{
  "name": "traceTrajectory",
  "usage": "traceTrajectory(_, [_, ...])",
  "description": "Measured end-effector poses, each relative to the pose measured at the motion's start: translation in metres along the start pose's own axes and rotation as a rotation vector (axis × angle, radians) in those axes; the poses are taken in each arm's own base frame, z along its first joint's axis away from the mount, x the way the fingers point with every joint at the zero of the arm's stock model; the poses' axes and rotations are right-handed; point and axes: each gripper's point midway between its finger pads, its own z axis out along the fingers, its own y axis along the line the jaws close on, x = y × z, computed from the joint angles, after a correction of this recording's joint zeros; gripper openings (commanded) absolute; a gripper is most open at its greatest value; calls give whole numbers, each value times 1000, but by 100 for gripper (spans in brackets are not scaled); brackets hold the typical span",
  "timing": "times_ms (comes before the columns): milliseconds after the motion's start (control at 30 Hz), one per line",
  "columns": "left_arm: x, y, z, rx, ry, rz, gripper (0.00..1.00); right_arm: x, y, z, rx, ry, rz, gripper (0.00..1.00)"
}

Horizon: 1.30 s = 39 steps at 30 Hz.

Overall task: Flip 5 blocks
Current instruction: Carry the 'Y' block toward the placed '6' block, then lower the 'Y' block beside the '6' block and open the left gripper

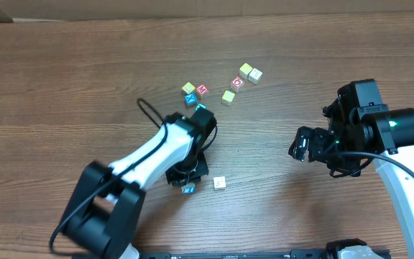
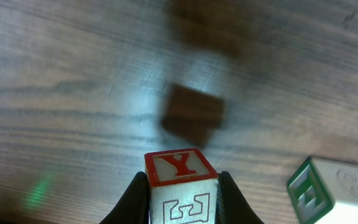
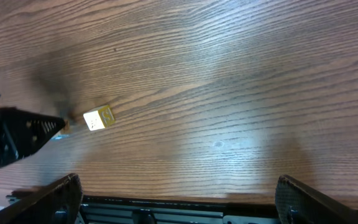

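Green-faced block point(image 2: 328, 186) just beside left jaws

Table point(image 1: 63, 86): brown wood grain, darker streaks.
Y block point(image 2: 180, 180): pale wood; top face has a red border and a red Y; side face has a dark outlined letter.
Green block point(image 2: 319, 193): green printed face, pale sides.
Block cluster point(image 1: 203, 90): yellow, red and blue faces.
Left arm point(image 1: 146, 155): white shell, black joints.

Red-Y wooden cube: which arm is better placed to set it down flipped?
Left. The left hand grips the pale wooden cube with the red Y face above the table; the right hand stands open, well apart.
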Motion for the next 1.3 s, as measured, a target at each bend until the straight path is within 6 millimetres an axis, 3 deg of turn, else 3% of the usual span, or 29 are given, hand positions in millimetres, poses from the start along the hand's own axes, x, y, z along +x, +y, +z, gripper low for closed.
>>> traceTrajectory(100, [4, -2, -8, 63, -65, 4, 9, -1, 0, 0, -1, -2, -1, 100])
traceTrajectory(267, [11, -23, -21, 181, -170, 57, 15, -3, 1, 0, -5, -13, -6, 100])
traceTrajectory(567, [17, -32, 2, 223, -190, 48, 15, -2, 1, 0, -2, -6, -4, 100])
traceTrajectory(1000, [9, -41, -1, 260, -225, 46, 26, -2, 1, 0, -2, -7, -4, 100])
traceTrajectory(1300, [9, -41, -1, 262, -228, 46, 27, -2, 1, 0, -2, -7, -4, 100])
